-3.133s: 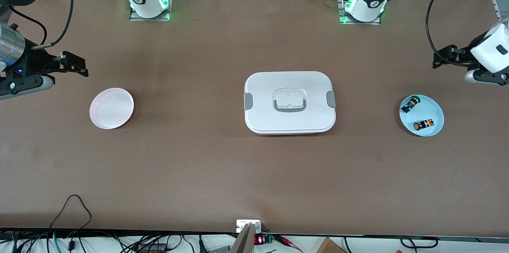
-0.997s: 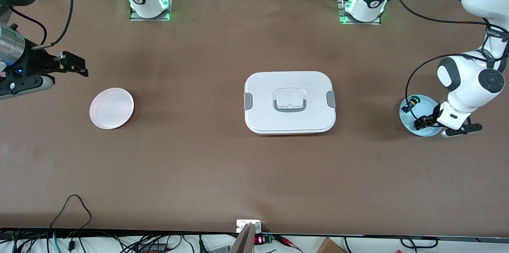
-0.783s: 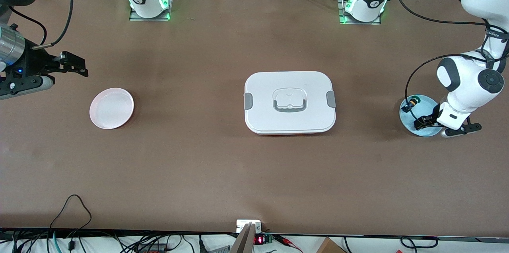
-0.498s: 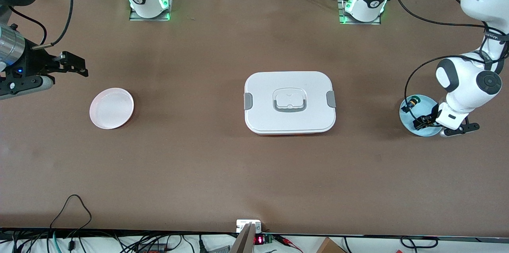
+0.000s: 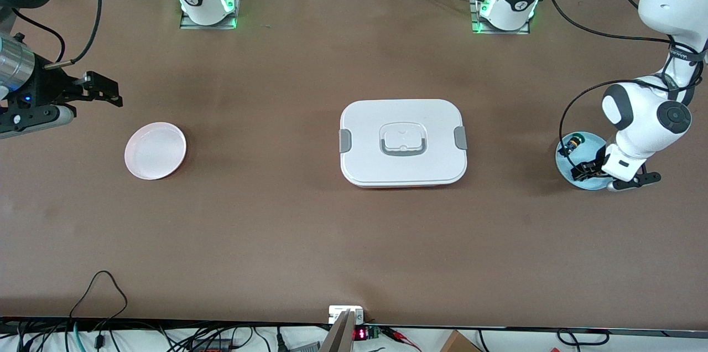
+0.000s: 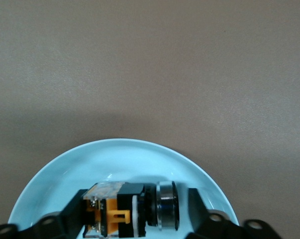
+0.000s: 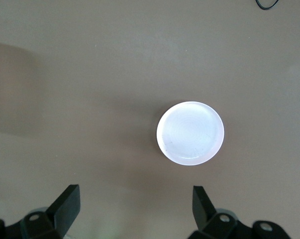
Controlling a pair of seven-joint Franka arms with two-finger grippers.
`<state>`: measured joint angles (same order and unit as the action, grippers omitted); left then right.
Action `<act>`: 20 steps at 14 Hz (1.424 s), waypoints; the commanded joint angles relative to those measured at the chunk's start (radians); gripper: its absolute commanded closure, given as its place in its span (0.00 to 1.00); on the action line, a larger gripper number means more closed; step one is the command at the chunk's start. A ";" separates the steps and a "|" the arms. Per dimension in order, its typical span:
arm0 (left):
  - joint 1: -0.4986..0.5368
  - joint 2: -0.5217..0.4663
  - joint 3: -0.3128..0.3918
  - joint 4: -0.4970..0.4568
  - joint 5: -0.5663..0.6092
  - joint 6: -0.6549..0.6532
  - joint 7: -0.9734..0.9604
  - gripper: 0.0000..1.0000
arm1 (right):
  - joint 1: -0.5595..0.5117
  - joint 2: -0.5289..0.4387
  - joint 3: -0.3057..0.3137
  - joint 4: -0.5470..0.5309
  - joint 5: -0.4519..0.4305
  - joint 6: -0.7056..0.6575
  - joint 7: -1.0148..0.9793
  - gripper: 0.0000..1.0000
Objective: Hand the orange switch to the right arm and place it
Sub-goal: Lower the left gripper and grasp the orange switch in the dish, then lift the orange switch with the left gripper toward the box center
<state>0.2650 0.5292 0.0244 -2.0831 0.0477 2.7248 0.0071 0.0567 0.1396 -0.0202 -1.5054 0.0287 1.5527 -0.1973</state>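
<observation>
The orange switch (image 6: 121, 213) lies on its side in the light blue dish (image 6: 65, 169) at the left arm's end of the table. My left gripper (image 6: 137, 211) is down in that dish (image 5: 565, 164), open, with one finger at each end of the switch; one finger touches its orange end, the other stands a little off its silver ring. In the front view my left gripper (image 5: 587, 170) covers the switch. My right gripper (image 5: 110, 94) waits open and empty above the table at the right arm's end, also seen in its wrist view (image 7: 135, 204).
A small black part with a green and yellow tip (image 5: 570, 145) lies in the same blue dish, farther from the front camera. A white lidded box (image 5: 402, 143) stands mid-table. A pale pink dish (image 5: 155, 151) sits near my right gripper, also in the right wrist view (image 7: 190, 133).
My left arm has come from the table's edge down over the blue dish and set its open fingers around the orange switch, then shifted slightly. My right arm has not moved.
</observation>
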 commanded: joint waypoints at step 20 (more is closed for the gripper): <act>0.008 -0.164 -0.340 0.506 -0.330 -1.070 0.144 0.73 | -0.006 -0.002 0.011 0.004 -0.013 0.006 0.012 0.00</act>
<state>0.2616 0.3832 -0.2501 -1.5955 -0.2420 1.6780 0.0943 0.0567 0.1396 -0.0201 -1.5053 0.0287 1.5552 -0.1973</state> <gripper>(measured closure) 0.282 0.000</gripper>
